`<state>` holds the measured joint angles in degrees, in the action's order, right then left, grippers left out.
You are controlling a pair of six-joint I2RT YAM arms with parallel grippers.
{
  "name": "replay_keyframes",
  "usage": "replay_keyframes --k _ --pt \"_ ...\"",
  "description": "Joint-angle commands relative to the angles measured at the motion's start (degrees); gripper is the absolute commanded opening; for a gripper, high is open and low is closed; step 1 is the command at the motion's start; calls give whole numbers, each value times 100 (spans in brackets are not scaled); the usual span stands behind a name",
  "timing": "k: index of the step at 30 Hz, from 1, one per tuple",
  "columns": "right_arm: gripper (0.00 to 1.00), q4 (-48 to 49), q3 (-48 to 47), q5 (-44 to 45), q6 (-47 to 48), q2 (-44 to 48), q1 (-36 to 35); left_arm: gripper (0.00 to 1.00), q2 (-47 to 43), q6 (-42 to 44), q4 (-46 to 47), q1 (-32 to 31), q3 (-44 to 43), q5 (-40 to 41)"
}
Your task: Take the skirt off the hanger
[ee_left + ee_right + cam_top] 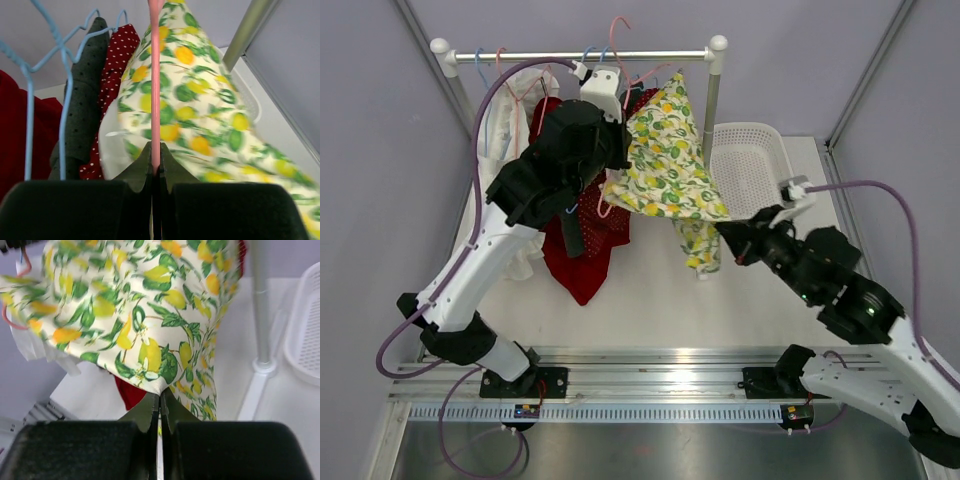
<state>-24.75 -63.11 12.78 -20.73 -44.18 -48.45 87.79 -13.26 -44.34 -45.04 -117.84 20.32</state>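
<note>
The left tool (155, 169) is clamped on the pink wire hanger (154, 75). The lemon-print skirt (665, 165) is seen just beside it, below the clothes rail (520, 56), spread rightward. Its lower edge is pinched in the closed right tool (159, 402).

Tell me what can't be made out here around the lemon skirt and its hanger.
1. How the lemon-print skirt fastens to the pink hanger: top view, left arm covers it; left wrist view, top edge cuts the hanger.
2. Skirt's lower right, left wrist view: blurred.
3. White basket, right wrist view: cut by right edge.
4. How much hem the right pincer pinches: its own fingers hide it.
</note>
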Motion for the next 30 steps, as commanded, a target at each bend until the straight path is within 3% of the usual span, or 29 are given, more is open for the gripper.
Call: replay_keyframes --k 1,7,13,18,19,22,23,30 --pt "0 -776 -245 1577 60 778 -16 0 -534 341 329 21 85 614" --pt "0 -1084 -1141 2641 605 702 -24 0 -956 131 443 12 788 509" --pt "0 -435 -2335 2959 1667 -387 -7 0 -1264 34 391 -31 1123 184" --pt "0 620 -3513 3337 3381 -1671 89 0 -1413 -71 399 -225 1386 78" --pt "0 682 -3706 3241 3531 -1838 238 0 -1509 -98 443 -251 1474 52" --pt "0 288 -4550 2154 3103 -2366 1615 0 -1755 -230 540 -304 1790 -45" --pt "0 174 -4839 1593 2840 -2602 2367 0 -1809 -256 549 -313 1869 -54" --pt "0 410 -5817 956 3006 -4228 3594 0 -2213 -344 654 -313 2590 -151"
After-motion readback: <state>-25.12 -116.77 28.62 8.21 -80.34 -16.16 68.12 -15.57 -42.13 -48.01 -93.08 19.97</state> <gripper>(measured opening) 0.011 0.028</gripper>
